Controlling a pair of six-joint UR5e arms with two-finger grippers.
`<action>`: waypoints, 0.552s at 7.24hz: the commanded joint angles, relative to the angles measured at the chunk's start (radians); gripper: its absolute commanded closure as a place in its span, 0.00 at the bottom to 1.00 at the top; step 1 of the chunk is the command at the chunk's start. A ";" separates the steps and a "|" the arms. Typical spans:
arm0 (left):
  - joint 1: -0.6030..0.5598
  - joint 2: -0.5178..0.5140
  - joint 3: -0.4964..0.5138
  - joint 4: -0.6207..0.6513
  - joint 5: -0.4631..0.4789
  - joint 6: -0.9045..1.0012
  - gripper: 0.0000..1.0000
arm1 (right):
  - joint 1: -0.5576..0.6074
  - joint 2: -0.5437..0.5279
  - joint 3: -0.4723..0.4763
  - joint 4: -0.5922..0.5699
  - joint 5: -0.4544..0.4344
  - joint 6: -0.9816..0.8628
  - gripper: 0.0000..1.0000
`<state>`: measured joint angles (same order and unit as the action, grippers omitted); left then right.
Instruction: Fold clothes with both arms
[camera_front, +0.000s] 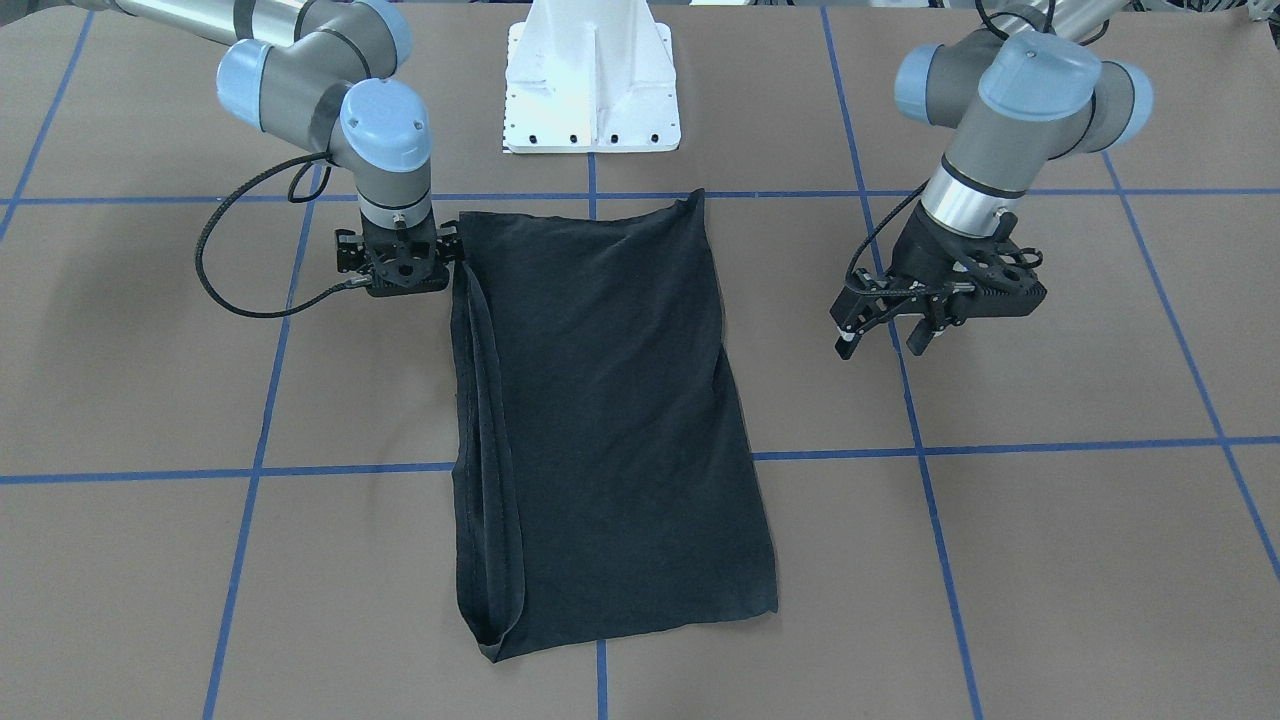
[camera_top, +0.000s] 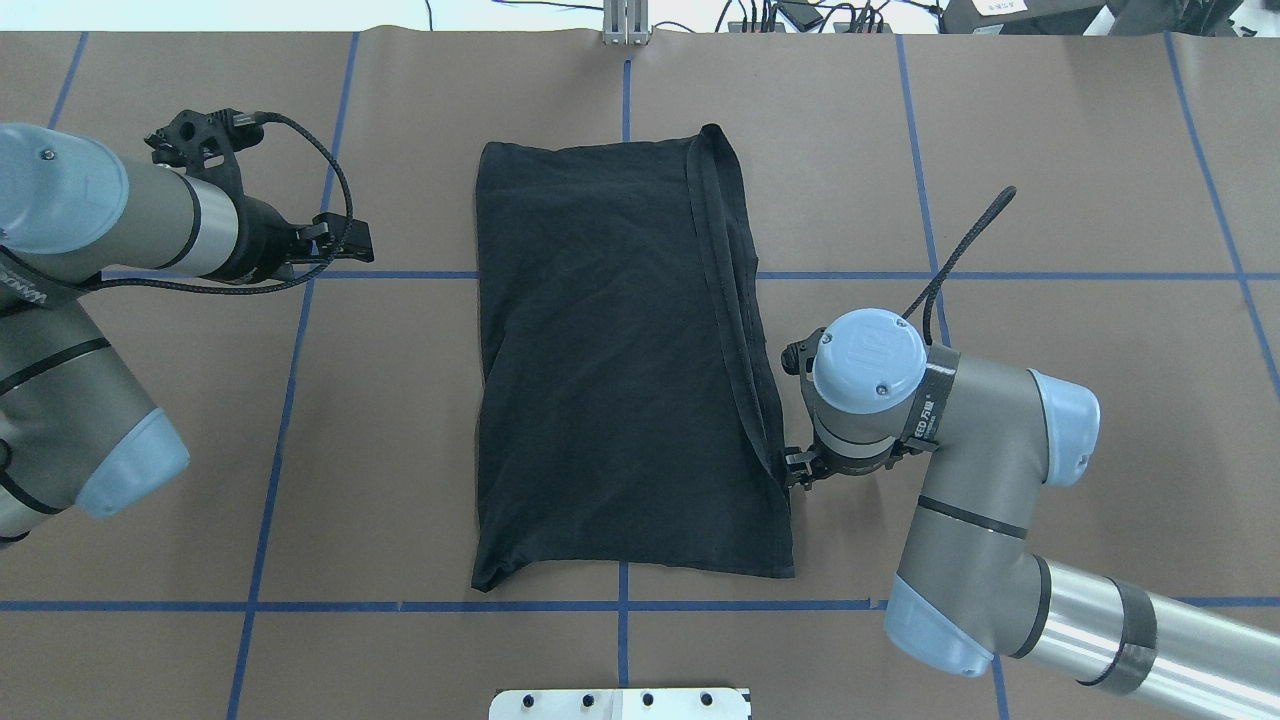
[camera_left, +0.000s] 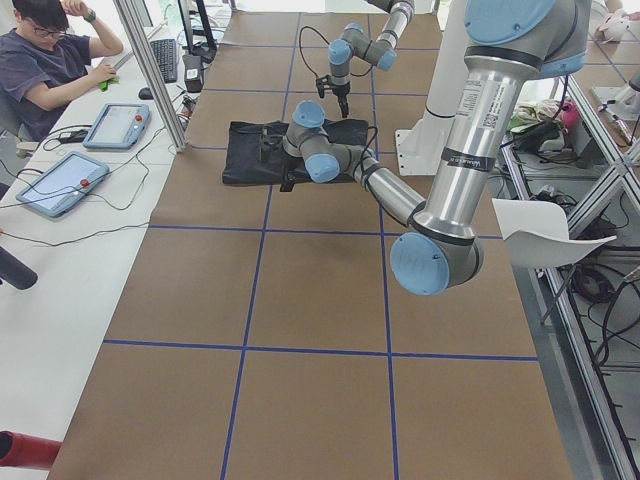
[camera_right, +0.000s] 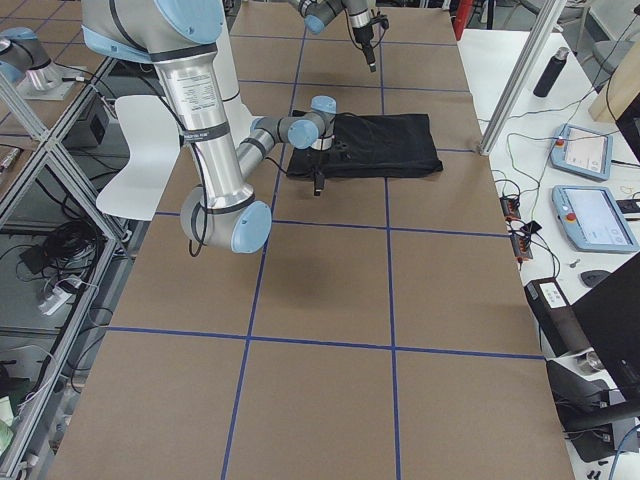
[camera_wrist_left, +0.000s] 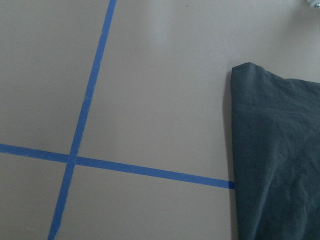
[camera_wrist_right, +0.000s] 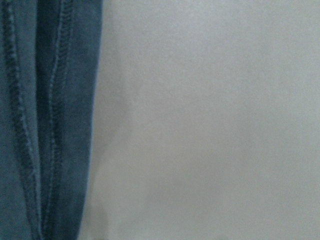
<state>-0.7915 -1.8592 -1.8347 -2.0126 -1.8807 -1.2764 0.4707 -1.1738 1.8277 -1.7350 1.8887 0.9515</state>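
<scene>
The black T-shirt (camera_front: 600, 400) lies flat on the brown table, folded into a long rectangle with a doubled hem strip along one long side (camera_top: 735, 300). Its logo is hidden. My right gripper (camera_front: 400, 275) points straight down, low at the shirt's near corner on the hem side (camera_top: 795, 468); its fingers are mostly hidden, so I cannot tell whether it grips cloth. Its wrist view shows the hem (camera_wrist_right: 45, 125) beside bare table. My left gripper (camera_front: 882, 335) is open and empty, held above the table off the shirt's other long side (camera_top: 345, 240). Its wrist view shows a shirt corner (camera_wrist_left: 275, 150).
The white pedestal base (camera_front: 590, 90) stands at the robot's edge of the table, in line with the shirt. Blue tape lines (camera_front: 255, 470) grid the brown table. An operator (camera_left: 50, 60) sits at a side desk with tablets (camera_right: 595, 215).
</scene>
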 joint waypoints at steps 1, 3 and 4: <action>0.000 0.002 0.002 0.000 0.000 0.003 0.00 | 0.063 0.009 0.050 0.003 0.076 -0.002 0.00; 0.000 0.002 0.011 -0.002 0.002 0.006 0.00 | 0.055 0.107 -0.008 0.003 0.050 -0.002 0.00; 0.000 0.002 0.012 -0.003 0.002 0.008 0.00 | 0.043 0.170 -0.075 0.002 0.040 -0.002 0.00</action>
<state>-0.7915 -1.8578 -1.8261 -2.0143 -1.8793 -1.2702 0.5227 -1.0750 1.8185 -1.7323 1.9387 0.9496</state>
